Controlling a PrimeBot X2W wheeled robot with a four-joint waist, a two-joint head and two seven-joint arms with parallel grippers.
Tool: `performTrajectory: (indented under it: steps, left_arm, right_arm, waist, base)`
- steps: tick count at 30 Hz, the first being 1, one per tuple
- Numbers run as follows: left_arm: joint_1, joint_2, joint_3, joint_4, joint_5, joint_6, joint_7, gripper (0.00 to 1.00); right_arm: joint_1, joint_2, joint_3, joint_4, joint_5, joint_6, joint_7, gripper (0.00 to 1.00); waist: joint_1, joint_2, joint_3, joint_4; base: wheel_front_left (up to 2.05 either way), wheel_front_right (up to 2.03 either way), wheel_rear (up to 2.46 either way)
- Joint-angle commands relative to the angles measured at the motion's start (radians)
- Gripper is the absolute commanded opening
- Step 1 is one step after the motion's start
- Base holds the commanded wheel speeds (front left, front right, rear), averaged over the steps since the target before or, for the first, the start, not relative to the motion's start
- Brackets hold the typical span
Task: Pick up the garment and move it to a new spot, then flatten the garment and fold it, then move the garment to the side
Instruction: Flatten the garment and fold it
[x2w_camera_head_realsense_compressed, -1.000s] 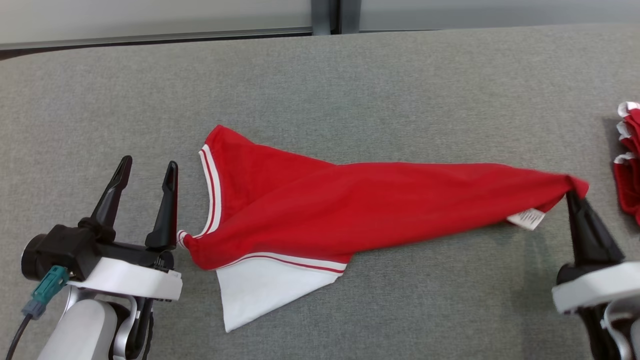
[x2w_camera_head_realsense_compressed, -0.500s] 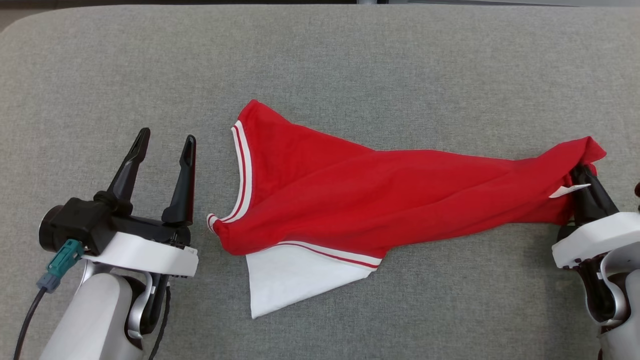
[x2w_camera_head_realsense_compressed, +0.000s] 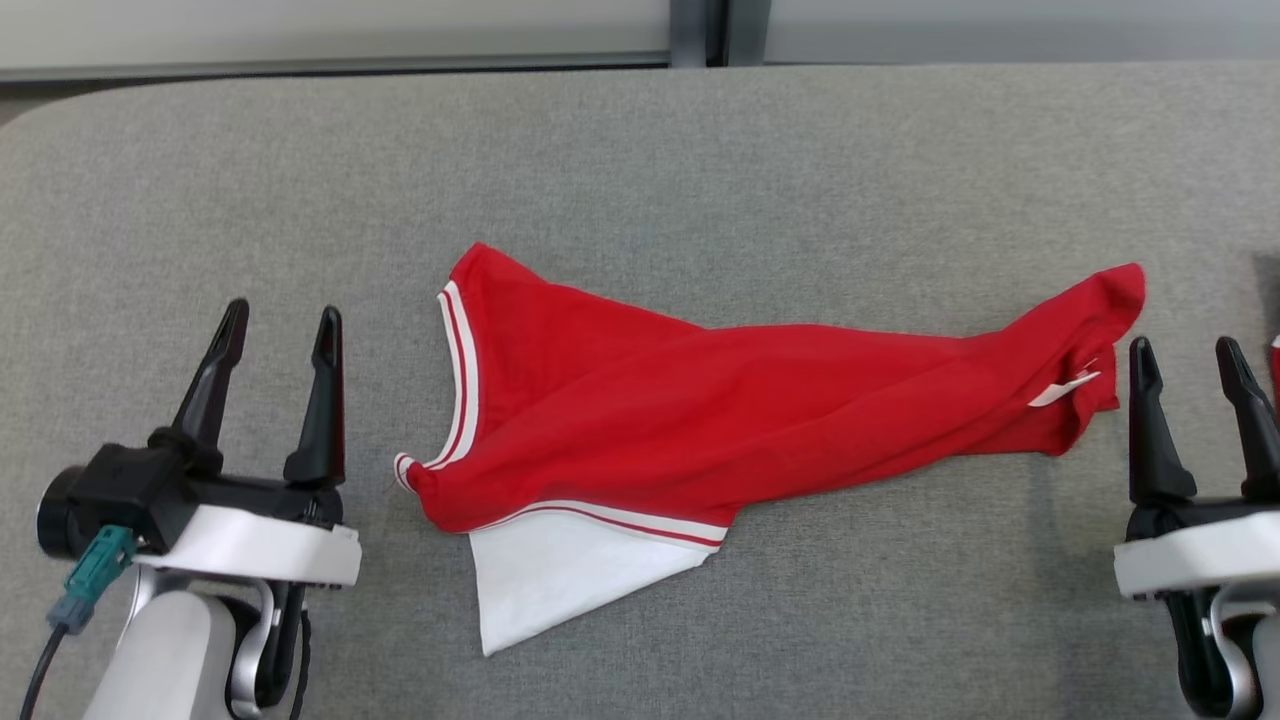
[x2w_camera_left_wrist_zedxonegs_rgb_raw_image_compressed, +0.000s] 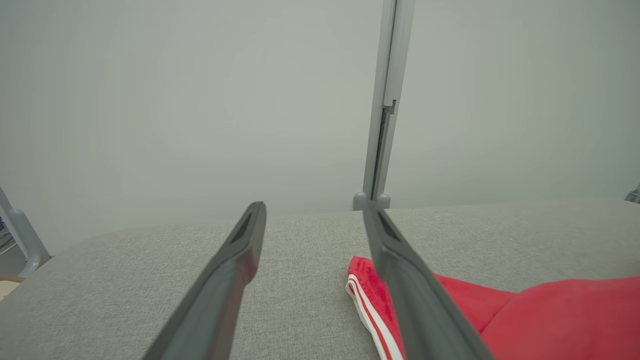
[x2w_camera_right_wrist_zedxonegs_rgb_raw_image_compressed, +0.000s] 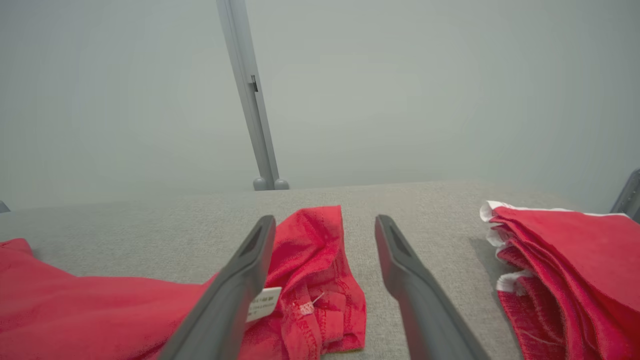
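**Grey desk (x2w_camera_head_realsense_compressed: 700, 160), red garment (x2w_camera_head_realsense_compressed: 720, 410) lying loose, both tools apart**

Desk top is grey fabric with a rounded corner at far left. Pale wall panels (x2w_camera_head_realsense_compressed: 300, 30) and a grey post (x2w_camera_head_realsense_compressed: 698, 30) stand behind its far edge.

Garment sits mid-desk, stretched left to right in a twisted, tapering strip. The wide end is at the left, with white-striped trim and a white panel (x2w_camera_head_realsense_compressed: 560, 575) poking out toward the robot. The narrow bunched end is at the right. It rests fully on the desk; nothing lifts it.

Right wrist view shows a stack of folded red pieces (x2w_camera_right_wrist_zedxonegs_rgb_raw_image_compressed: 565, 260) with white edges, on the desk to the right of the garment and apart from it.

- left tool (x2w_camera_head_realsense_compressed: 283, 320): fingers apart, empty, just left of the striped end, not touching.
- right tool (x2w_camera_head_realsense_compressed: 1186, 352): fingers apart, empty, just right of the narrow end. In its wrist view the bunched cloth lies past its left finger and partly in the gap, not clamped.

Small white label (x2w_camera_head_realsense_compressed: 1062, 388) sticks out of that end.
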Motion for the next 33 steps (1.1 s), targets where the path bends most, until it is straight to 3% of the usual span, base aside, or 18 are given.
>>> performTrajectory:
  steps: [1,14,33]
  left_arm:
    - [0.021,0.002,0.012,0.0,0.009,0.003,-0.001,1.0]
    - [0.166,-0.02,0.036,0.009,0.029,0.019,-0.001,1.0]
    - [0.187,-0.021,0.012,-0.011,0.023,0.032,0.015,1.0]
  right_arm:
    - [0.029,0.012,-0.007,-0.032,-0.012,0.0,-0.003,1.0]
    - [0.258,0.094,-0.013,-0.299,-0.095,0.0,0.123,1.0]
    - [0.282,0.113,-0.019,-0.373,-0.102,0.0,0.166,1.0]
  waist:
    - [0.0,0.0,-0.031,-0.02]
    - [0.0,0.0,-0.14,-0.065]
    - [0.0,0.0,-0.14,-0.074]
  base:
    - [0.0,0.0,0.0]
    - [0.0,0.0,0.0]
    - [0.0,0.0,0.0]
